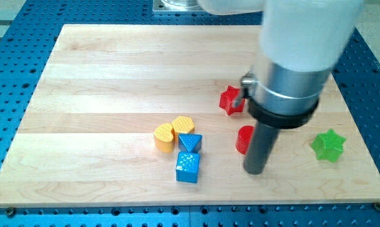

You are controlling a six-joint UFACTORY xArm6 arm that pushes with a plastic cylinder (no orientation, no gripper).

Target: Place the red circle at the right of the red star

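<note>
Red plastic circle (pixel 244 139), smooth and glossy, is half hidden behind my tip (pixel 254 171), below the red plastic star (pixel 230 100), right of the wooden board's (pixel 114 75) centre; no gripper is fitted.

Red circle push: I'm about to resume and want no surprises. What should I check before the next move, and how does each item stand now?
1. My tip beside the red circle: ok, at its lower right.
2. Contact: cannot tell.
3. Red circle right of the red star: not ok, it sits below.
4. Green star out of the path: ok.
5. Yellow and blue blocks clear: ok.
</note>
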